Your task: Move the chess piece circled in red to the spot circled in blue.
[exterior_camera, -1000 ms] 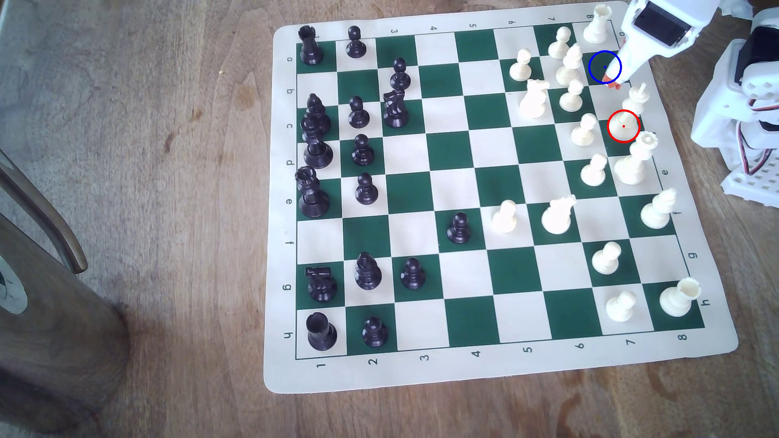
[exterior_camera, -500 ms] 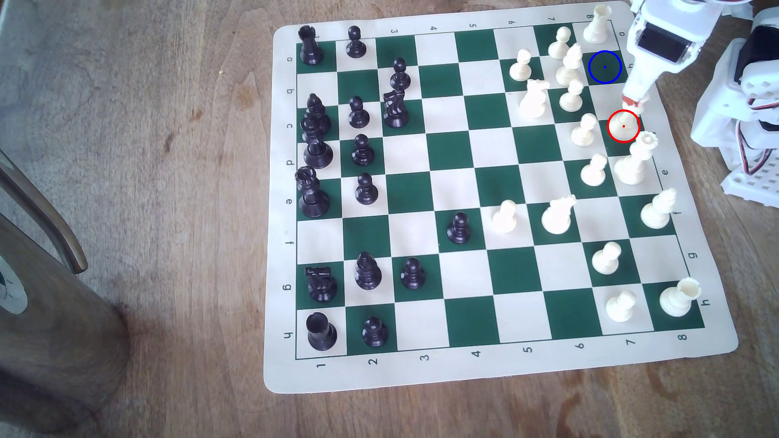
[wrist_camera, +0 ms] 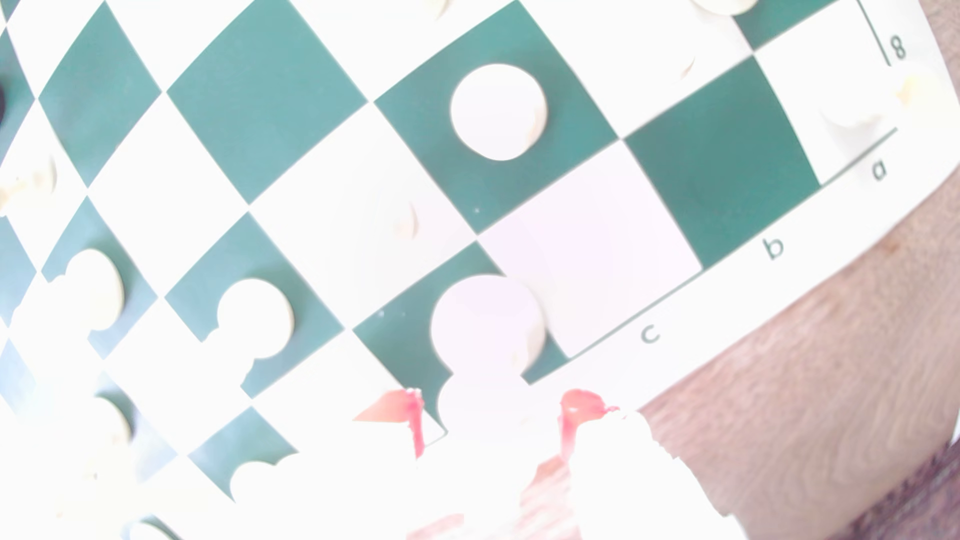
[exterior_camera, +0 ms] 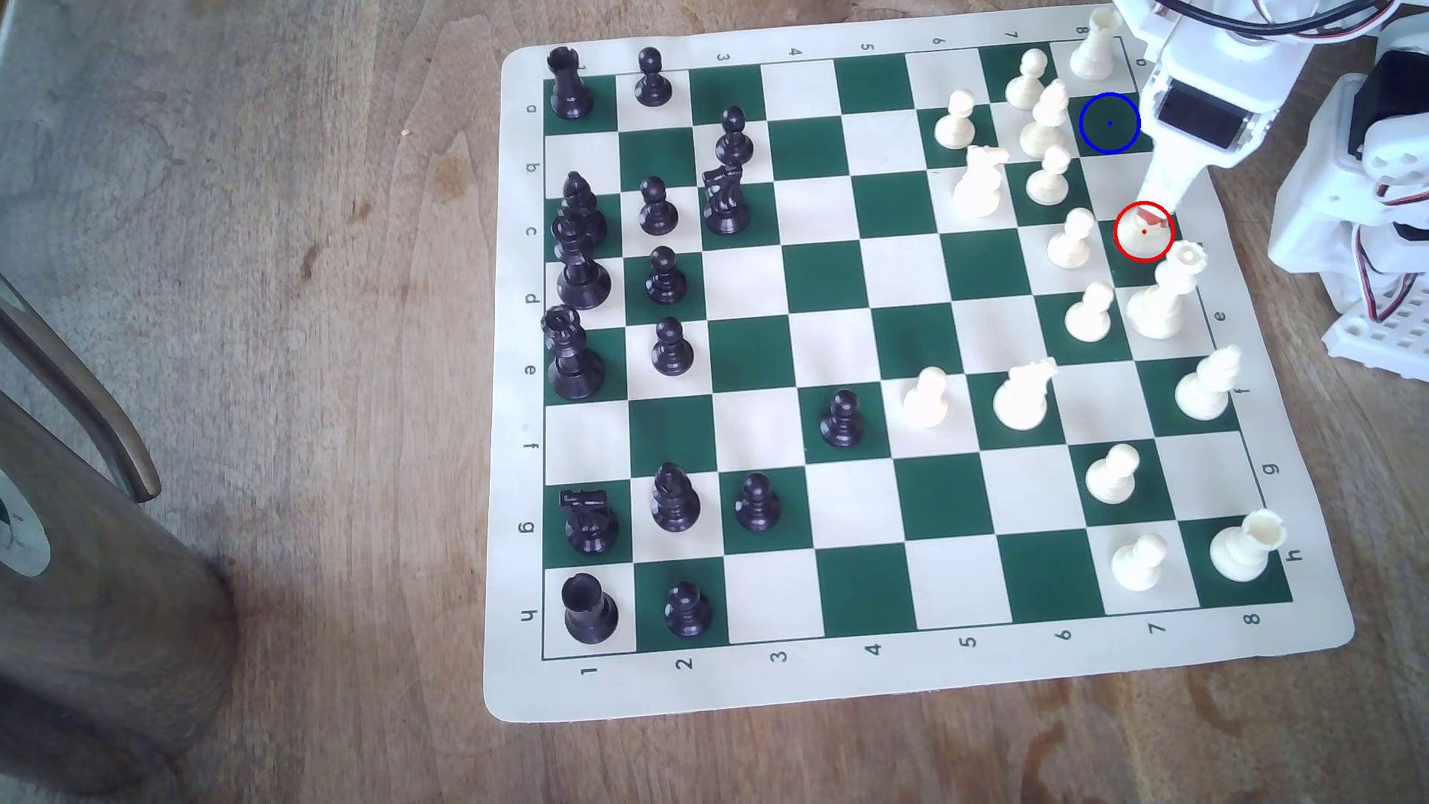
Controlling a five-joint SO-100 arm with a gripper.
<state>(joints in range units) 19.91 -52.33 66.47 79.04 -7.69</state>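
The red-tipped gripper (exterior_camera: 1152, 220) jaws stand parted either side of the smooth cream chess piece (exterior_camera: 1143, 236) on its red-ringed square, far right in the exterior view; the blue-ringed green spot (exterior_camera: 1110, 122) lies farther back.

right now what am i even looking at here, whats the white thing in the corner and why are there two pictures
The white thing is a small robot arm. Its gripper, with red-tipped fingers, works like a pincer.

One picture comes from a camera off the arm looking down at the table; the other from a camera on the arm's wrist, so it sees the board close up, rather washed out.

On the wooden table lies a green and white chess mat with black and cream pieces. The red ring marks the chess piece to move, the blue ring the spot it should go to. The open fingers sit either side of that piece; nothing is lifted yet.
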